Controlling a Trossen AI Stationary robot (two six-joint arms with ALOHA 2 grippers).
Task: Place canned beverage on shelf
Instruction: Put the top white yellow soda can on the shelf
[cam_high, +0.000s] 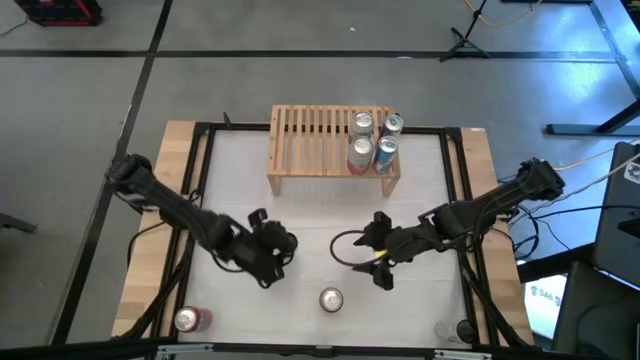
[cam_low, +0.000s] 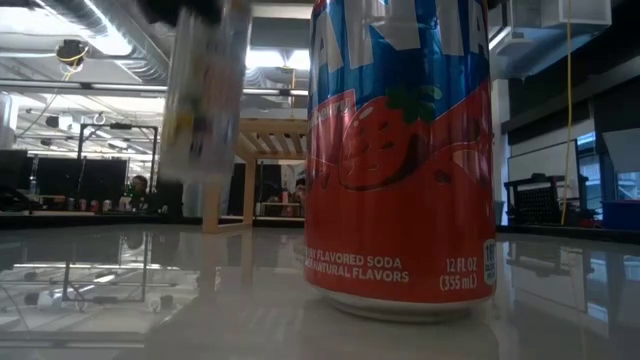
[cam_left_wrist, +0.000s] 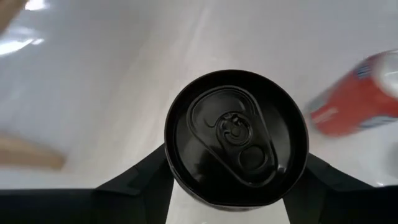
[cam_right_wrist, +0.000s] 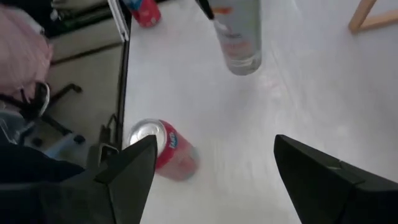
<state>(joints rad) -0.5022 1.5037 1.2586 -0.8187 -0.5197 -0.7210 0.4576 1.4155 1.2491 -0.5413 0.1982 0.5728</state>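
Four cans (cam_high: 372, 142) on shelf (cam_high: 310, 140)

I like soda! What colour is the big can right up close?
Red with a blue top band and a strawberry picture, on the soda can; clearest in the low view.
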